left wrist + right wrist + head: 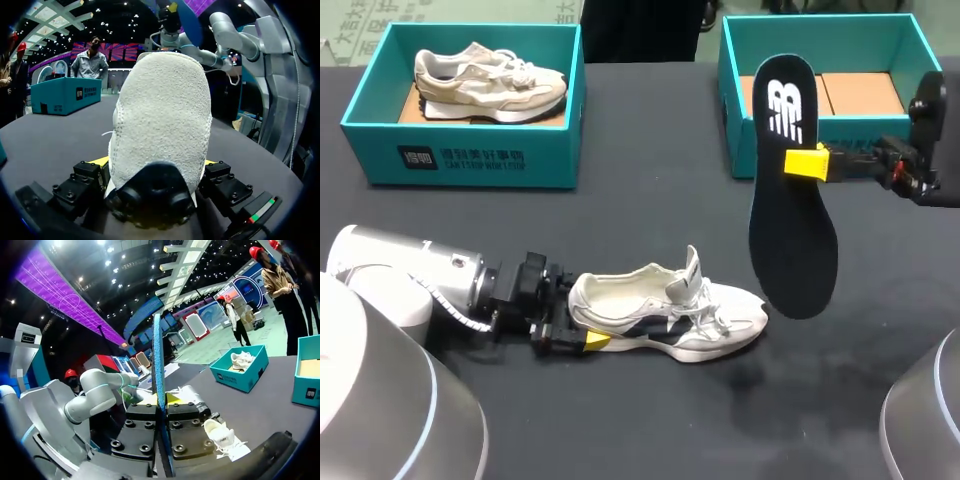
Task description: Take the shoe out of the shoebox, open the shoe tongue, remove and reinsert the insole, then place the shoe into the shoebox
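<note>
Black desk (650,430) stretches out below us, and closest to us our left arm (410,280) lies low across it, coming in from the left. Our left fingers (597,340) pinch the heel of the white shoe (665,315) from both sides. In the left wrist view that heel fills the space between the yellow tips. The shoe stands on its sole on the desk, outside both boxes, with its toe pointing away from the left fingers, its tongue (691,268) lifted and its laces loose.

Farther out and to the right, our right fingers (807,163) are clamped on the dark insole (790,220). It hangs in the air above the desk with its narrow end up and its broad end down, and the right wrist view shows it edge-on between the two fingers.

Along the far edge sit two teal boxes, well apart. We see brown card in the bottom of the right shoebox (735,125), just behind the insole. Another pale shoe (490,80) lies in the left shoebox (470,155).
</note>
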{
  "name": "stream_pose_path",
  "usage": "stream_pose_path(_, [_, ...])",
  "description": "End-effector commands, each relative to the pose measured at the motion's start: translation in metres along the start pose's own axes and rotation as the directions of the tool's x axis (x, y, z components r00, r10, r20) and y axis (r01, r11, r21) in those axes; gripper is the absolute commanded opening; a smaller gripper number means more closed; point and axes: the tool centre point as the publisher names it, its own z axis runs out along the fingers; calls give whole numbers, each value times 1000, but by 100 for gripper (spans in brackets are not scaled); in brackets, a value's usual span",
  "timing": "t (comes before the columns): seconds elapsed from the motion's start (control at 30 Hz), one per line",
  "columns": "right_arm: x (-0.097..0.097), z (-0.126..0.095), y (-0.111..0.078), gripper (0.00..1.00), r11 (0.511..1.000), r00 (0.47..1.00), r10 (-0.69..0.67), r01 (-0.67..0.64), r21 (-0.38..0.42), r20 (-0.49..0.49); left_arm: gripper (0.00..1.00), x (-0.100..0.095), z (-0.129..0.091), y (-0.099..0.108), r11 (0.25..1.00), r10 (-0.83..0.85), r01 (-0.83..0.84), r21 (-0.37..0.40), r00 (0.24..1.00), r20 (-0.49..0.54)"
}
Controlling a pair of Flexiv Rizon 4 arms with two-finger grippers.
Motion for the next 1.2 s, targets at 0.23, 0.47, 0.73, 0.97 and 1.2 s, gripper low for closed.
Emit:
stream_pose_path(0.23, [27,-17,-6,0,1000,998,4,-4,-2,68,0,0,3,3,1000,0,0,-1,1000,0])
stream_pose_path(0.47, [24,-14,-7,0,1000,998,10,-10,3,63,0,0,3,3,1000,0,0,-1,1000,0])
stream_pose_path(0.73, [14,-2,-11,0,999,994,31,-32,4,102,0,0,3,3,1000,0,0,-1,1000,0])
stream_pose_path(0.97, [6,6,-14,0,999,994,36,-33,-31,108,0,0,3,3,1000,0,0,-1,1000,0])
stream_pose_path(1.2, [9,7,7,0,999,991,16,-11,-40,131,0,0,3,3,1000,0,0,-1,1000,0])
